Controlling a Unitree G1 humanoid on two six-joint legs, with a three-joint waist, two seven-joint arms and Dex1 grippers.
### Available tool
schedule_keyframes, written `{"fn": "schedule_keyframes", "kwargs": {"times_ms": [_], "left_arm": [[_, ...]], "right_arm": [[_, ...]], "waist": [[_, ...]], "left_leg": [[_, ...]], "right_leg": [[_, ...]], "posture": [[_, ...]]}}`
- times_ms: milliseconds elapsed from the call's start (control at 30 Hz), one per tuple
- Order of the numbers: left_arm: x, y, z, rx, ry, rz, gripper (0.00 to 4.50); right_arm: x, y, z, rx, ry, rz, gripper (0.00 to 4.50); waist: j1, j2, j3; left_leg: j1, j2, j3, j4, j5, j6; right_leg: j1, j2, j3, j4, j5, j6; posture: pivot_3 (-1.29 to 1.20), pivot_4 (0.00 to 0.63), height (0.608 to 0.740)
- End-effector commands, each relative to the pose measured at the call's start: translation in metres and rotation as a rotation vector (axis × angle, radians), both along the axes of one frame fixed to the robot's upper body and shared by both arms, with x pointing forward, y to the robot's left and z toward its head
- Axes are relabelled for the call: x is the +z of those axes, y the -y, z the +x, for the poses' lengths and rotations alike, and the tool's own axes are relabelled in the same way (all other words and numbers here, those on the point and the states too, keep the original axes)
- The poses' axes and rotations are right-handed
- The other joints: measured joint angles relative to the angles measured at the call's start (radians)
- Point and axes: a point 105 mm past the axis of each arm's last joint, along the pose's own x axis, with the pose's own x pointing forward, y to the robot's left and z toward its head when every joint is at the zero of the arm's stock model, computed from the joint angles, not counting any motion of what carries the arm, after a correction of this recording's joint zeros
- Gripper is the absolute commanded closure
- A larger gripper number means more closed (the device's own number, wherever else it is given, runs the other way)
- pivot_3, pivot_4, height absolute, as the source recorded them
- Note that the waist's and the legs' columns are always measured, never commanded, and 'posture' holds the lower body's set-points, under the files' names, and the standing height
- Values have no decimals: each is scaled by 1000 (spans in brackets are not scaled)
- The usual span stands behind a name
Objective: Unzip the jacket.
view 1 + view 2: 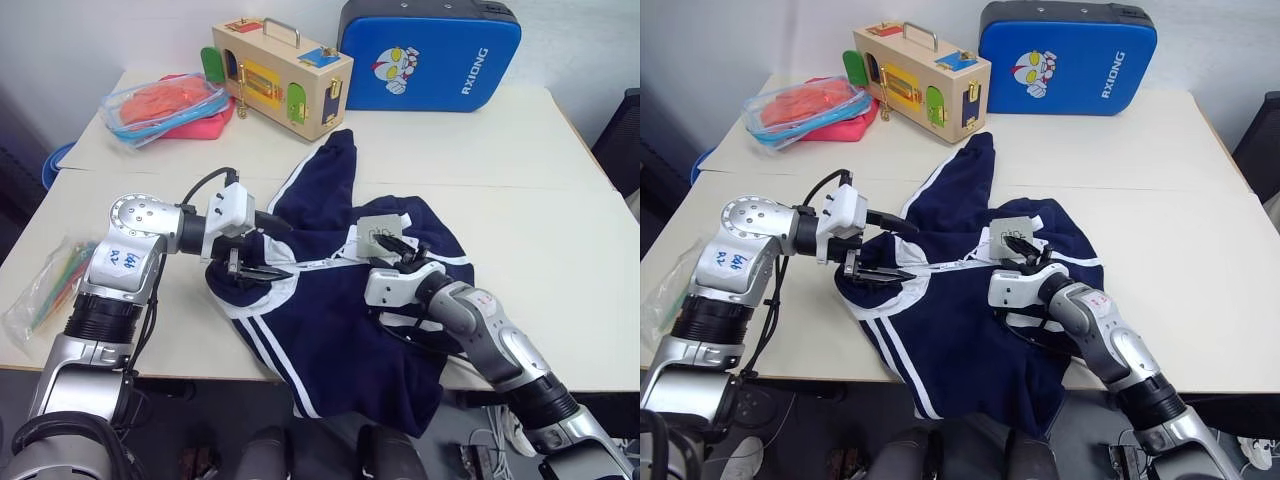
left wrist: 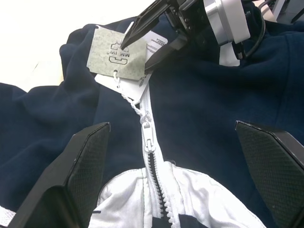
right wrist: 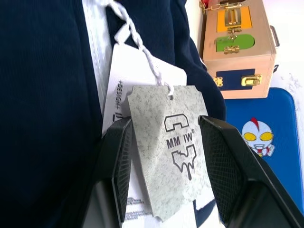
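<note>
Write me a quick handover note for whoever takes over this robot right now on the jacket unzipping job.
Left gripper: open, hovering over the zipper pull, one finger to each side, touching nothing.
Right gripper: fingers either side of the pale green hang tag, not clamped on it yet.
Jacket: spread on the table, front up, hang tags tied by a white cord at the zipper pull.
Done: zipper parted a little way near the white panel.
Left: secure the jacket, grip the pull, draw it along the zipper.
</note>
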Motion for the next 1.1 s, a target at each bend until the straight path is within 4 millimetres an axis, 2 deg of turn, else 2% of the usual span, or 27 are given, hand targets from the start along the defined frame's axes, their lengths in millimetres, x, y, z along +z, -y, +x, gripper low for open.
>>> {"fn": "schedule_keyframes", "kwargs": {"times_ms": [33, 133, 500, 633, 767, 867, 1100], "left_arm": [[8, 1, -1, -8, 47, -2, 73], [6, 2, -1, -12, 45, -1, 73], [10, 5, 1, -19, 51, -2, 73], [11, 5, 3, -17, 53, -1, 73], [13, 5, 5, -16, 57, -1, 73], [13, 6, 6, -16, 59, -2, 73], [8, 7, 5, -21, 57, 2, 73]], "right_arm": [[14, -14, -19, 99, -33, 80, 2257], [6, -14, -26, 123, -61, 53, 2257], [-11, 1, -3, -3, 52, -156, 2257], [-16, 5, 3, -49, 68, -164, 2257], [-9, 13, 12, -121, 110, -141, 2257], [8, 17, 20, -169, 130, -40, 2257], [15, 4, 9, -80, 37, 78, 2257]], "waist": [[0, 0, 0], [1, 0, 0], [1, 0, 0], [2, 0, 0], [2, 0, 0], [1, 0, 0], [-1, 0, 0]], "left_leg": [[0, 0, 0, 0, 0, 0], [0, 0, 0, 0, 0, 0], [0, 0, 0, 0, 0, 0], [0, 0, 0, 1, 0, 0], [0, 0, 0, 1, 0, 0], [0, 0, 0, 1, 0, 0], [0, 0, 0, 0, 0, 0]], "right_leg": [[0, 0, 0, 0, 0, 0], [0, 0, 0, 0, 0, 0], [0, 0, 0, 0, 0, 0], [0, 0, 0, 0, 0, 0], [0, 0, 0, 1, 0, 0], [0, 0, 0, 1, 0, 0], [0, 0, 0, 0, 0, 0]], "posture": [[0, 150, 740], [0, 150, 740], [0, 150, 740], [0, 150, 740], [0, 150, 740], [0, 150, 740], [0, 150, 740]]}}
